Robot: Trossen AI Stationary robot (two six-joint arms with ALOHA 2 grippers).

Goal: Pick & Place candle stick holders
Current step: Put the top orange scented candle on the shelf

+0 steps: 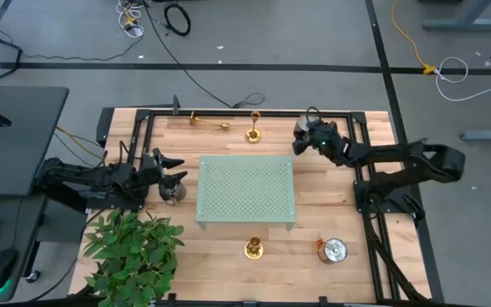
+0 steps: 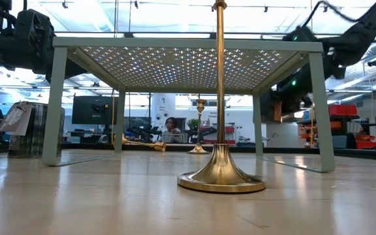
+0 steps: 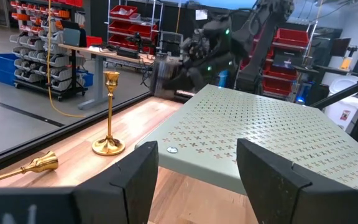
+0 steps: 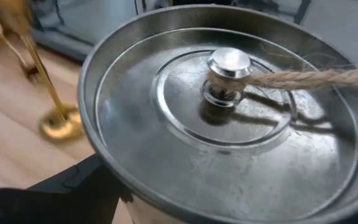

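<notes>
Gold candle stick holders [image 1: 253,248], wooden table [image 1: 326,200]

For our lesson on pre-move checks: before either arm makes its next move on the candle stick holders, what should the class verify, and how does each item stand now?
1. Left gripper open and empty: ok.
2. Right gripper free to pick: not ok, it seems to hold a metal tin.
3. Near candle stick holder upright: ok.
4. Far standing candle stick holder upright: ok.
5. Third candle stick holder upright: not ok, it lies on its side.
</notes>
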